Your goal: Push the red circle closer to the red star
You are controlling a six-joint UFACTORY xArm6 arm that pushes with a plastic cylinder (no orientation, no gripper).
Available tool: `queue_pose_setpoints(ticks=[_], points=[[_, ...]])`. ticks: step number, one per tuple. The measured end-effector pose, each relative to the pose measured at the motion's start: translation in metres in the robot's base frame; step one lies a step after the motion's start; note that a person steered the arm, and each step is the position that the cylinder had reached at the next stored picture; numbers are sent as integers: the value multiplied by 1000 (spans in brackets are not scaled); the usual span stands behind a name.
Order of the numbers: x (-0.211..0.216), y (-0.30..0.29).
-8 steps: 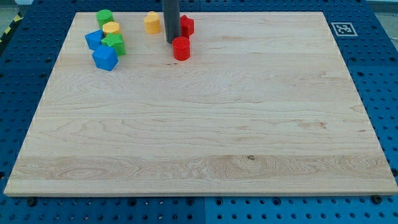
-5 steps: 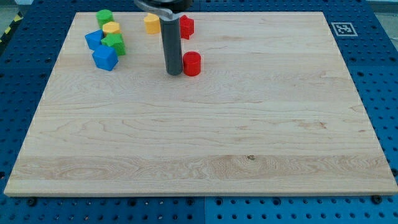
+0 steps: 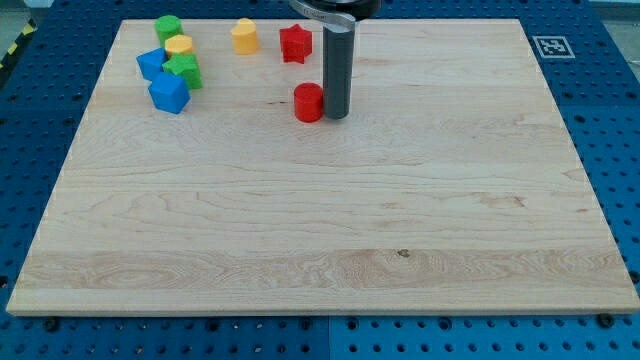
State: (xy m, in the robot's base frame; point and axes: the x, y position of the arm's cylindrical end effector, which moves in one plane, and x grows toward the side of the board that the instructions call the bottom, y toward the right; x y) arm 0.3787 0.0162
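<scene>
Two reds well apart: circle (image 3: 308,102) below star (image 3: 295,43). Bare tip (image 3: 335,115), holding nothing, touches circle's right side. Push unfinished.

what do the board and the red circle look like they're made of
The board looks like pale wood with a smooth matte finish: grain streaks and a small dark knot show. The red circle, just left of my tip, looks painted or plastic, uniformly red with no grain; which one cannot be told.
</scene>
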Motion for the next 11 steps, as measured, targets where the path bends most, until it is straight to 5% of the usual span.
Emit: queue_pose_setpoints(ticks=[2,11], points=[[50,25],[54,-1]])
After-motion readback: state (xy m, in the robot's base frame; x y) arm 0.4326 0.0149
